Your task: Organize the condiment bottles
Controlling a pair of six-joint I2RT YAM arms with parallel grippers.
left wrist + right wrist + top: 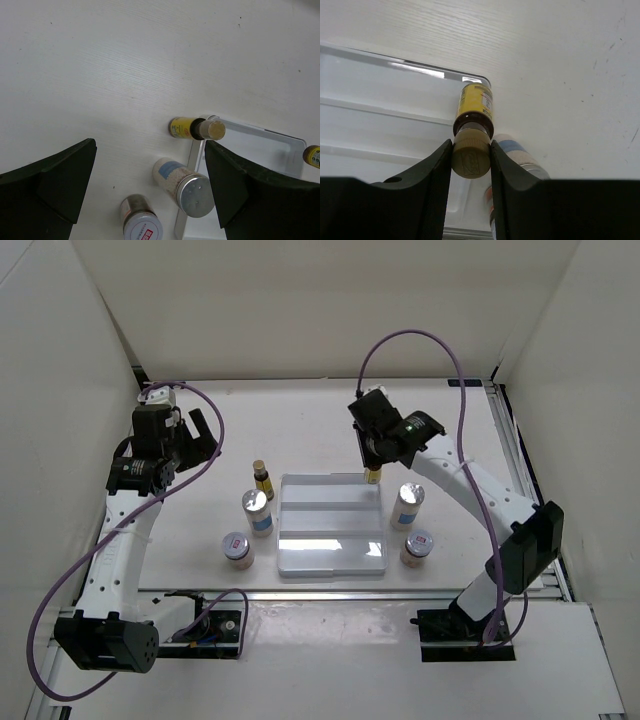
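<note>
Bench (200, 420), white, carries one stepped tray (330, 540) at centre. Arms: two. Left arm (115, 550) rises along the left edge, elbow bent, wrist turned inward. Left pincer (195, 440) is spread wide, grips nothing, and hangs above the bench behind and left of the left row. Right arm (470, 485) reaches diagonally from its base to the tray's far right corner, wrist pointing down. Right pincer (471, 160) pinches the tan cap of the right amber bottle (476, 102), fingers (435, 170) pressed on both sides of the cap. Bottles: six, namely two white, two amber, two pink jars. Left of the tray, upright on the bench in a row from far to near: left amber bottle (262, 478), left white bottle (257, 512), left pink jar (237, 550). The white bottle stands just beside the tray edge. Right of the tray, upright on the bench: right white bottle (407, 505), right pink jar (417, 547). The right amber bottle is upright at the tray's far right corner. Cannot tell whether its base touches the tray. In the right wrist view a finger covers a small part of the right white bottle. In the left wrist view the frame edge cuts off the right amber bottle. Labels too small to read.
</note>
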